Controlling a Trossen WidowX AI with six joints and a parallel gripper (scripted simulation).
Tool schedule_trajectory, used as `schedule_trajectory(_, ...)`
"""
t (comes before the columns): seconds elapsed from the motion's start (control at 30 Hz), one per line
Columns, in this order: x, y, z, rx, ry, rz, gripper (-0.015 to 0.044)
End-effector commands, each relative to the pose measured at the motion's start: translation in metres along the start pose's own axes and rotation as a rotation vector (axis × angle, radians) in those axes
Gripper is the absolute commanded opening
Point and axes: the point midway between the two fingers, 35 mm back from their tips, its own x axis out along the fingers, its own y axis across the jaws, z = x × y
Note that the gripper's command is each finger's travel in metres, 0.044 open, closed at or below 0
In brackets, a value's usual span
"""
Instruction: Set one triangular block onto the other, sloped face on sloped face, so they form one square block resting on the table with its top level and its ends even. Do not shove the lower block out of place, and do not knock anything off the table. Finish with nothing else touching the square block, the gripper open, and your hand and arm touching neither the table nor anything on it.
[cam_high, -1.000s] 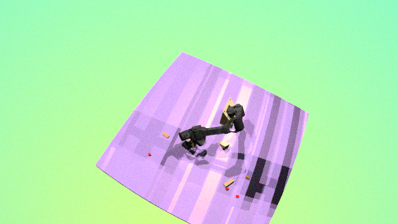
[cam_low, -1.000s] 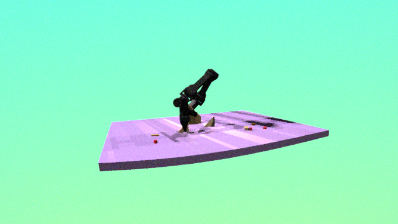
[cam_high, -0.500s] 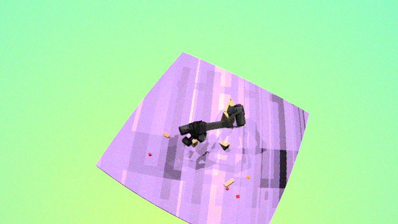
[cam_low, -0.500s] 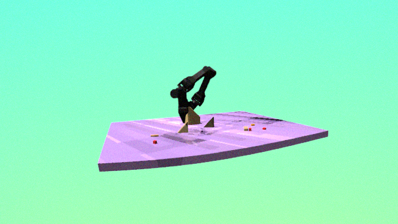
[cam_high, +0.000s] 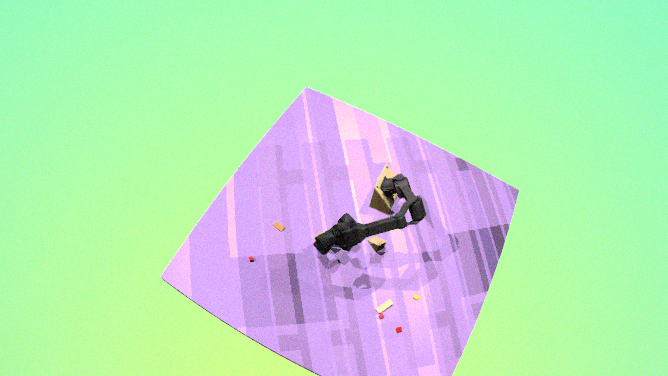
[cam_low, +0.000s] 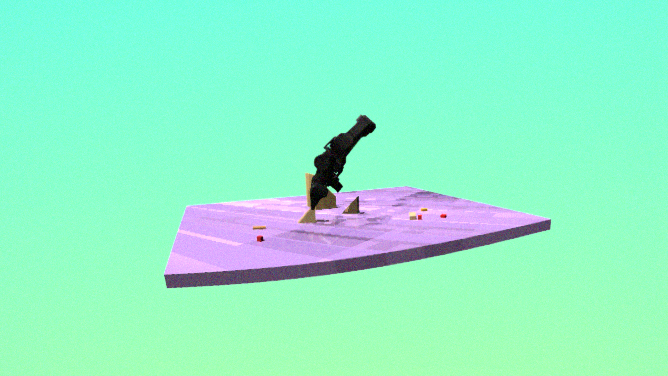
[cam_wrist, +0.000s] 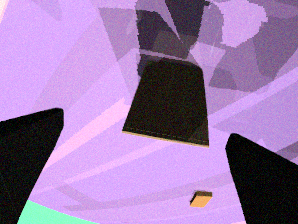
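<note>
Top view: your pincer hangs well away from the arm's big tan stand near the desk centre; one wedge lies apart, by the arm.

Exterior: arm's tan stand is tall; both wedges are low, alike in size — so nudge nothing. One wedge sits just beside.

Wrist: pincer spread wide, holding nothing; the dark block face lies between the fingers. Looks rigid, smooth, prob. light — grip the flat parallel ends, not the slope.

The arm hides part of its tall tan stand; both tool fingers run off the wrist view's edges.
</note>
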Motion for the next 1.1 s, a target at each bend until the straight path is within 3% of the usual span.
schedule_trajectory(0.0,-0.019,0.000,0.040,0.000,0.321,-0.048,0.0440)
schedule_trajectory(0.13,-0.032,0.003,0.063,0.012,0.498,-0.132,0.0440)
schedule_trajectory(1.07,-0.005,-0.004,0.049,0.012,0.498,-0.132,0.0440)
